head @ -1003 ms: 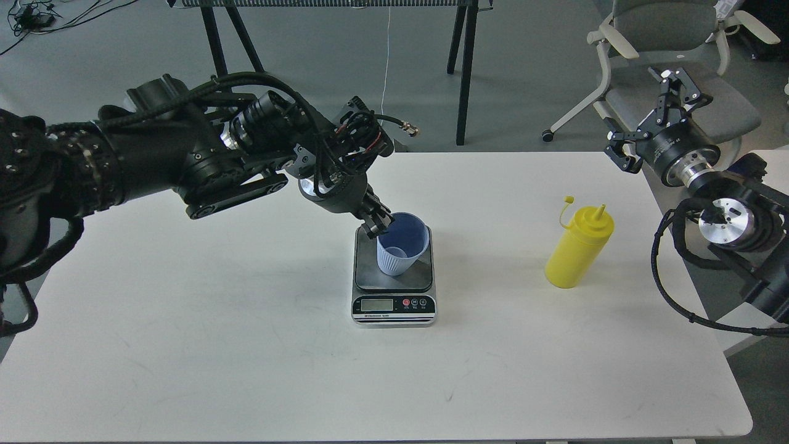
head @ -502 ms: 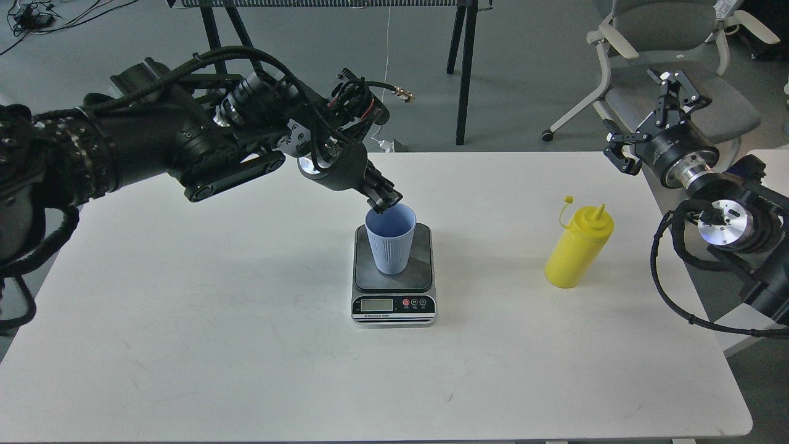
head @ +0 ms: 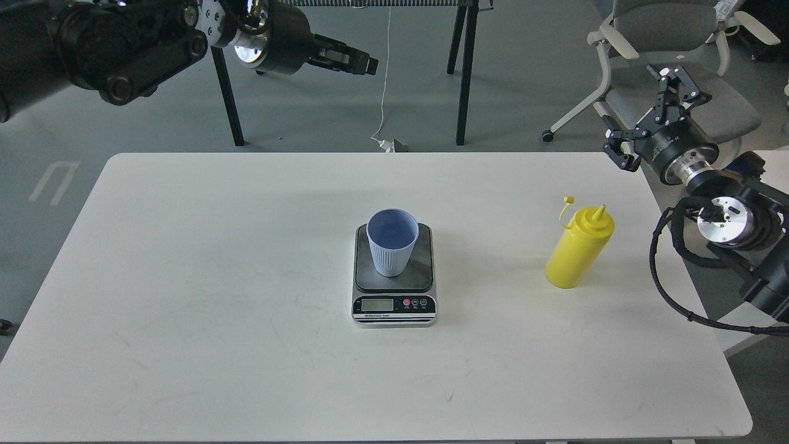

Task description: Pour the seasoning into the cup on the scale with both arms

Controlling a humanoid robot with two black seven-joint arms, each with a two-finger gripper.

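The left gripper (head: 360,61) hangs high at about eleven o'clock, off the table (head: 185,277) and over the grey floor, holding nothing. Its fingers lie close together, pointing toward three o'clock; the gap looks narrow, but whether they are fully closed cannot be told.

At the table's centre sits the scale (head: 394,277), its display facing six o'clock. The blue cup (head: 392,242) stands upright on the dark platform, toward its twelve o'clock edge, with its mouth open.

At three o'clock from the scale, well apart from it, the yellow bottle (head: 580,247) stands upright on the table, its small cap dangling off at its eleven o'clock side.

Beyond the table's edge at about two o'clock, the right gripper (head: 650,98) is spread wide and empty, well apart from the bottle, in front of an office chair (head: 666,37).
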